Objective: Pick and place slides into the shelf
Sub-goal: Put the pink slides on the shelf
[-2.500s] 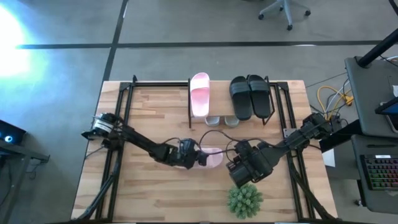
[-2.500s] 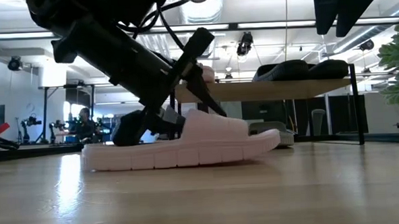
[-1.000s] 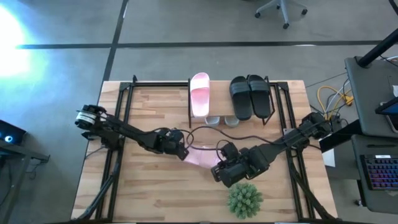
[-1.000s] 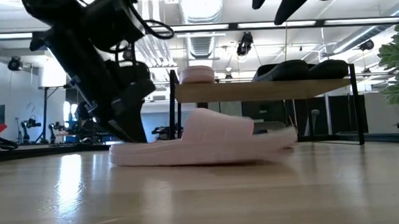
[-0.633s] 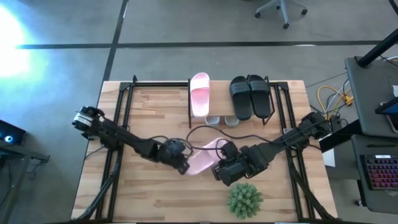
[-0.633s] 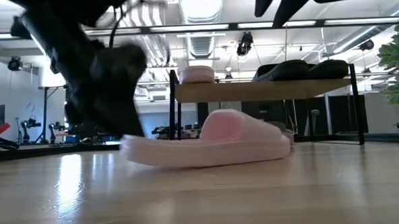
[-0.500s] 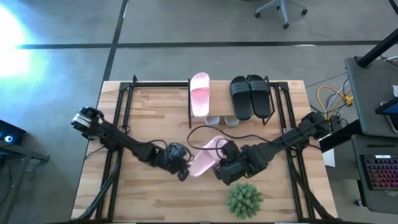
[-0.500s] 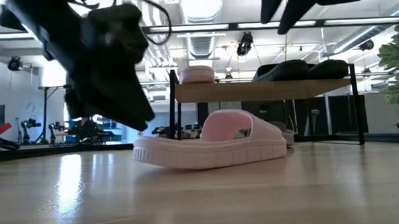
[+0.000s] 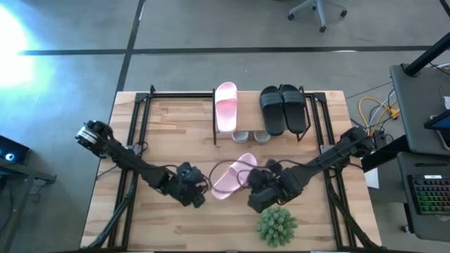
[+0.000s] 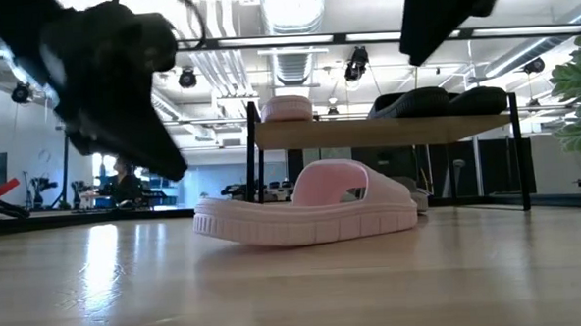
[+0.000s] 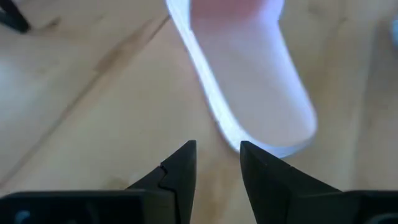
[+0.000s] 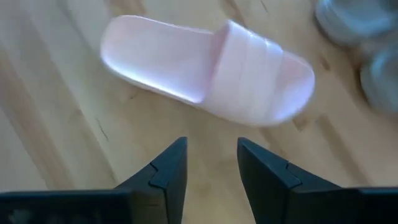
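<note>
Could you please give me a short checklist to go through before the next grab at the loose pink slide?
1. Loose pink slide flat on its sole on the table: ok.
2. Nothing gripping it: ok; left gripper and right gripper both hang clear of it.
3. Jaws parted enough to grasp: ok, a gap shows on each.
4. Room on the shelf beside the other pink slide: ok.
5. Black slides out of the way: ok.
6. Plant clear of the right arm: cannot tell.
</note>
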`<act>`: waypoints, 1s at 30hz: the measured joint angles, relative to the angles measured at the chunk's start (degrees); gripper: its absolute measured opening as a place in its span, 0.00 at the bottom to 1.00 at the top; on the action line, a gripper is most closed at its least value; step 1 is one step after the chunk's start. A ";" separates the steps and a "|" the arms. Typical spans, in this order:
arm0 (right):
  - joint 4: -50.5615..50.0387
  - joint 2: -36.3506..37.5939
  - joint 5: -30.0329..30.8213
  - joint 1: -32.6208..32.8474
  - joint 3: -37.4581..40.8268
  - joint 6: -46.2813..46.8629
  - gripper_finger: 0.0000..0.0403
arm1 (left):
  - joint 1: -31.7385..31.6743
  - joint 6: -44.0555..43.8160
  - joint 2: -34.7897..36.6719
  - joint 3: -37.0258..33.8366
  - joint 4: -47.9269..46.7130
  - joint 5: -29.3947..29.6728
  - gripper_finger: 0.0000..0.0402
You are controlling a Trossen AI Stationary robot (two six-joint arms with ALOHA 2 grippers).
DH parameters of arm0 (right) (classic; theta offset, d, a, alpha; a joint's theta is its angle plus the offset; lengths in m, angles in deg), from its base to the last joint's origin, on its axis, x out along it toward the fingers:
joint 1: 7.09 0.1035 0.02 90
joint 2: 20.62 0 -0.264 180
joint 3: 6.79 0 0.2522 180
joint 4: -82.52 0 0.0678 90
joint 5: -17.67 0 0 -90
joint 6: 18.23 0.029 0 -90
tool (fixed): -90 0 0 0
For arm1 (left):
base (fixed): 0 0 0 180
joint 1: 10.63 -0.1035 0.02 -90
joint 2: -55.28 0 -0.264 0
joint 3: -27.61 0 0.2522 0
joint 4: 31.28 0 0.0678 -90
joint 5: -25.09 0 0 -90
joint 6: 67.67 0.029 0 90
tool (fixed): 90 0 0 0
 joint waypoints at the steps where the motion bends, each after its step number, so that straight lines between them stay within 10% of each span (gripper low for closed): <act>1: 0.80 -0.15 0.96 0.47 0.00 -2.53 0.32 | 0.20 0.38 -0.29 -0.54 0.25 1.23 0.27; 17: 9.11 -5.03 3.74 1.92 -0.02 -9.35 0.33 | -0.07 11.39 -8.56 -8.50 26.16 3.18 0.27; 30: 9.78 -4.71 7.37 1.04 -0.07 2.09 0.32 | -0.20 13.86 -18.66 -6.83 45.73 1.63 0.27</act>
